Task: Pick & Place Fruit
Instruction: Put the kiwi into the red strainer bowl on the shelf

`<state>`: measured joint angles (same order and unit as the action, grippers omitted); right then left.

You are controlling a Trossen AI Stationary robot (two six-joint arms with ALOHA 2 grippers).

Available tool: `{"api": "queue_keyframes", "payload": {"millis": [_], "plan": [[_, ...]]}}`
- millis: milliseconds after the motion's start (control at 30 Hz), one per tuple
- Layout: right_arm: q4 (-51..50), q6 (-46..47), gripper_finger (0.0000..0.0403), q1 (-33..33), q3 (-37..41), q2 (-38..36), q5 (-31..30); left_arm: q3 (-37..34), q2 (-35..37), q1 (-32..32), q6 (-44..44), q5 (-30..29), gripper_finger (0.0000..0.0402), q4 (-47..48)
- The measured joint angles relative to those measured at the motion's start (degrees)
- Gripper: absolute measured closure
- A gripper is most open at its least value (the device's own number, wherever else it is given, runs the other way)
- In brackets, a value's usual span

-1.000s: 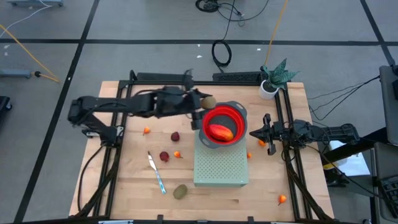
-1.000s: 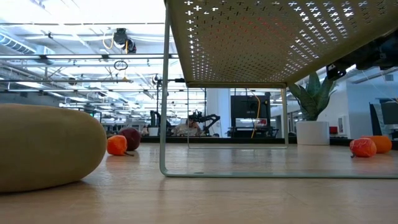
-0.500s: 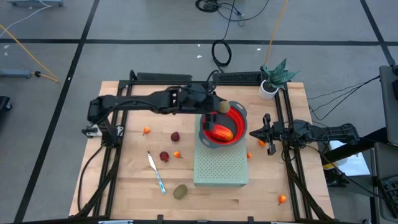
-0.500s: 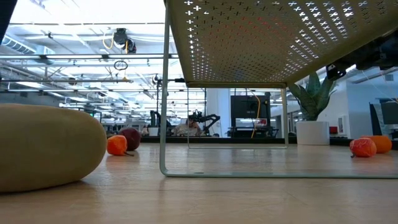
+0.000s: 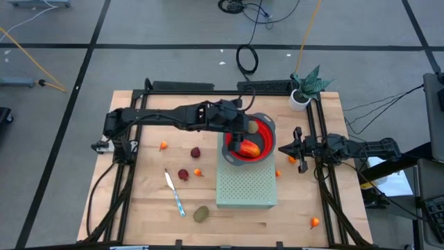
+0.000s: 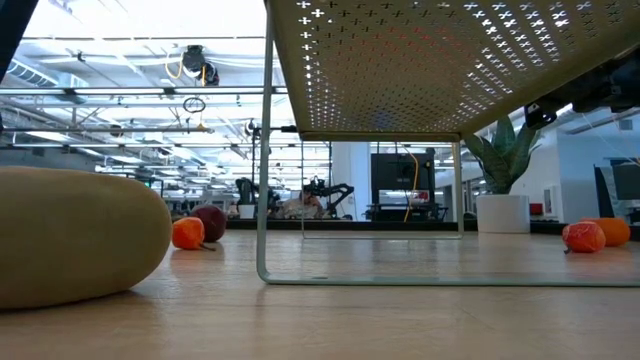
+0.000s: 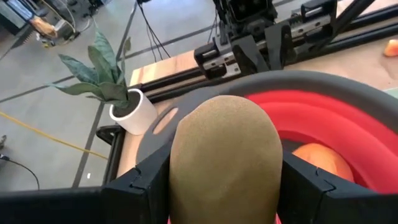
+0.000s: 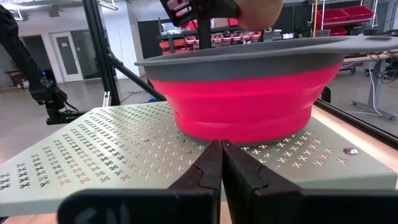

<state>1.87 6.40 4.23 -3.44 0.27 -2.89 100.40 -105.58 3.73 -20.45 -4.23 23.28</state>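
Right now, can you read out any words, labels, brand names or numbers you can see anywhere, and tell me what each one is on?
No readable text in any view.
Red bowl, perforated green stand, knife: no lettering visible.
Brown-green fruit held in the left gripper: unmarked.
Right gripper: no markings visible.
Room behind the table in the low view: any signs are too small and blurred to read.

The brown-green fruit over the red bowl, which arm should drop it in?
Left. The left gripper already holds the brown-green fruit above the red bowl, where the red-orange fruit lies. The right gripper waits shut and empty beside the stand.
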Motion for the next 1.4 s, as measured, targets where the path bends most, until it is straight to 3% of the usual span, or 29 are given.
{"api": "queue_keyframes", "payload": {"millis": [1133,1400], "plan": [[0.0,2.1,0.0403,0.0,0.0,0.0,0.0,0.0,0.0,-0.2,-0.3,2.8,0.0189,4.5],[0.0,2.1,0.0403,0.0,0.0,0.0,0.0,0.0,0.0,-0.7,-1.9,2.7,0.0167,4.8]]}}
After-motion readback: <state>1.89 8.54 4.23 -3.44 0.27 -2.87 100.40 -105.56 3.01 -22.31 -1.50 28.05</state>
